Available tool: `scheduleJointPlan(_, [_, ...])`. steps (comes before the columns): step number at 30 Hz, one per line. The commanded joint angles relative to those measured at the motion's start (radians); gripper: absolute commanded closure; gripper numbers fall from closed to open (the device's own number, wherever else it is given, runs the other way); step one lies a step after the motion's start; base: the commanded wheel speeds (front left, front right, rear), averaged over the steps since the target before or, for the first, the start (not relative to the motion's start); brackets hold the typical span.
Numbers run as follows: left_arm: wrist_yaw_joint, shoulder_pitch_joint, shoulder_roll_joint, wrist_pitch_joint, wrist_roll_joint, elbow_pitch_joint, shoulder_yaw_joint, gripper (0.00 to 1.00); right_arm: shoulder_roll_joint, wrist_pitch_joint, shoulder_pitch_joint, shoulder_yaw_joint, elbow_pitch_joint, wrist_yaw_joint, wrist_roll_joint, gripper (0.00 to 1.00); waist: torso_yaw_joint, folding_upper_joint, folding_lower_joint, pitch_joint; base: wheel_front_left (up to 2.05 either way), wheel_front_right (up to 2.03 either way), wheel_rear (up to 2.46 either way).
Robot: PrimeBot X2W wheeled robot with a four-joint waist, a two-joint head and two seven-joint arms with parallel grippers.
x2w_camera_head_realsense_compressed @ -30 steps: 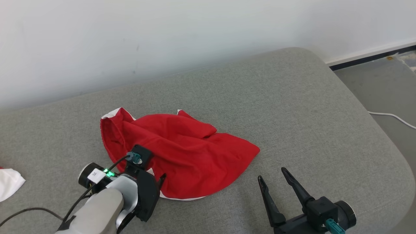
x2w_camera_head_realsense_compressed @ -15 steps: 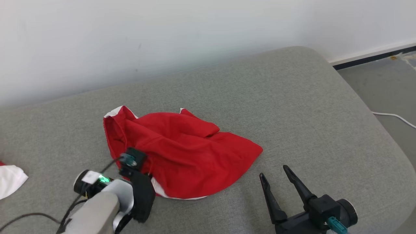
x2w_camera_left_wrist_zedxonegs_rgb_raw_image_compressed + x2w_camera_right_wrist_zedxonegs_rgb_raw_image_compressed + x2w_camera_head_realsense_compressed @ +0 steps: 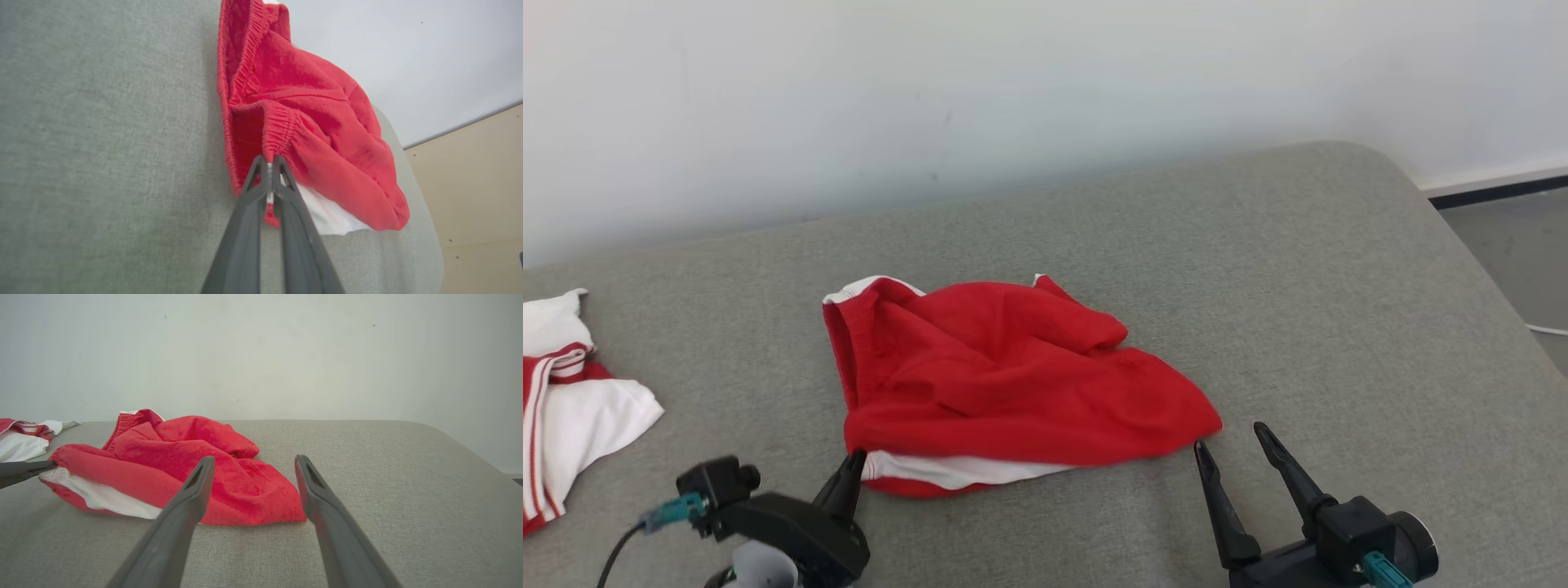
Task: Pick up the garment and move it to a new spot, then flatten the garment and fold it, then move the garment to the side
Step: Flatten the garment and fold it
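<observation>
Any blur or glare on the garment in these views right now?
Head view: even light, no glare, garment slightly soft along its near edge. Left wrist view: waistband crisp where the left gripper pinches it. Right wrist view: fingers of the right gripper blur near the lens, garment clear.
</observation>
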Motion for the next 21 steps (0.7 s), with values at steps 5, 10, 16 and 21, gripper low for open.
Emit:
scheduleJointPlan(5, [0.049,0.081,0.01,-0.036,-0.006,-0.037,0.015,1.0,-0.001,0.006,-0.001,0.006,-0.005,-0.003,0.003,0.0,0.038,0.0,0.0,-0.016,0.0,0.0,0.0])
scheduleJointPlan(10, [0.089,0.103,0.016,-0.091,0.046,-0.05,0.002,0.0,-0.001,0.008,-0.007,0.012,-0.004,-0.003,0.008,0.0,0.04,0.0,0.0,-0.019,0.0,0.0,0.0])
scheduleJointPlan(16, [0.113,0.141,0.051,-0.163,0.133,-0.097,-0.01,0.0,-0.001,0.006,0.003,0.001,-0.002,-0.003,0.007,0.0,0.043,0.0,0.0,-0.027,0.0,0.0,0.0])
scheduleJointPlan(21, [0.142,0.205,0.072,-0.19,0.243,-0.203,0.048,0.0,-0.001,0.003,0.021,-0.036,-0.004,-0.003,0.003,0.0,0.06,0.0,0.0,-0.042,0.0,0.0,0.0])
